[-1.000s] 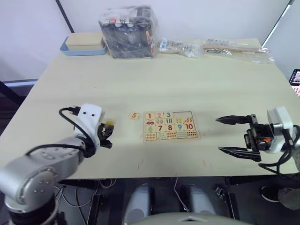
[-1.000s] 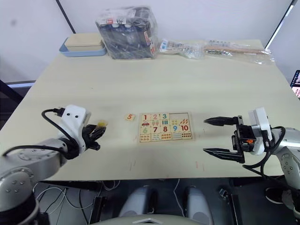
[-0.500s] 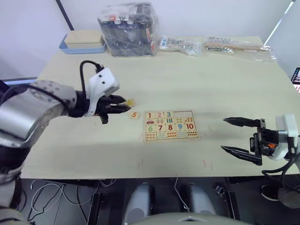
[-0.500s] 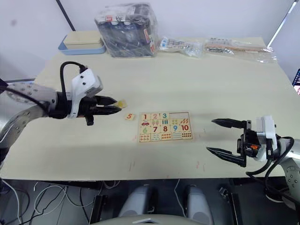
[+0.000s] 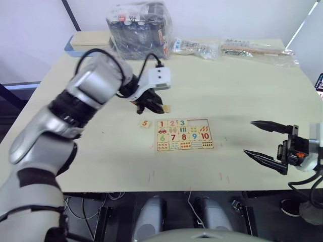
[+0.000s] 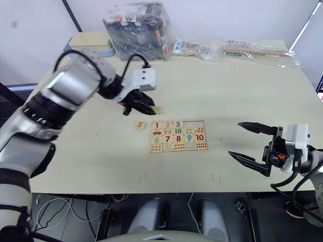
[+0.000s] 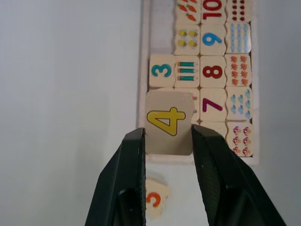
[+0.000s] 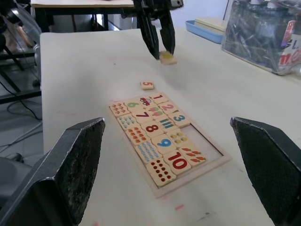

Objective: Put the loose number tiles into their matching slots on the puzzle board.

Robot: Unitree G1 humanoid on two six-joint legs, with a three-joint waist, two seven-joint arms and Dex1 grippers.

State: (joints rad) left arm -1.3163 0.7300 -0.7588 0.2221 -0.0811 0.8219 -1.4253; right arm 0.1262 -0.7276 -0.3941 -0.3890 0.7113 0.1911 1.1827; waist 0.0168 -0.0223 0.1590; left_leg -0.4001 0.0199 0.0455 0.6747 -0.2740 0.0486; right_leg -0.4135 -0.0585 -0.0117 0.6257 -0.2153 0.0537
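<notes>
My left gripper (image 5: pixel 161 107) is shut on a pale-wood tile with a yellow 4 (image 7: pixel 169 123), held above the table just behind the left end of the puzzle board (image 5: pixel 183 134). The board carries tiles 1, 2, 3 and 6 to 10, and an empty recess (image 5: pixel 198 123) shows at the right of its top row. A loose tile with an orange 5 (image 5: pixel 145 123) lies on the table just left of the board. My right gripper (image 5: pixel 263 140) hovers open over the table to the right of the board, holding nothing.
Along the table's far edge stand a blue-rimmed tray (image 5: pixel 81 44), a plastic-wrapped pack (image 5: pixel 139 30) and two clear bags of small items (image 5: pixel 199 48) (image 5: pixel 255 50). Bare tabletop surrounds the board.
My left arm swung up from the front-left of the table and across to the right, carrying the 4 tile to the board's back-left corner. The right gripper drifted slightly right, still open.
</notes>
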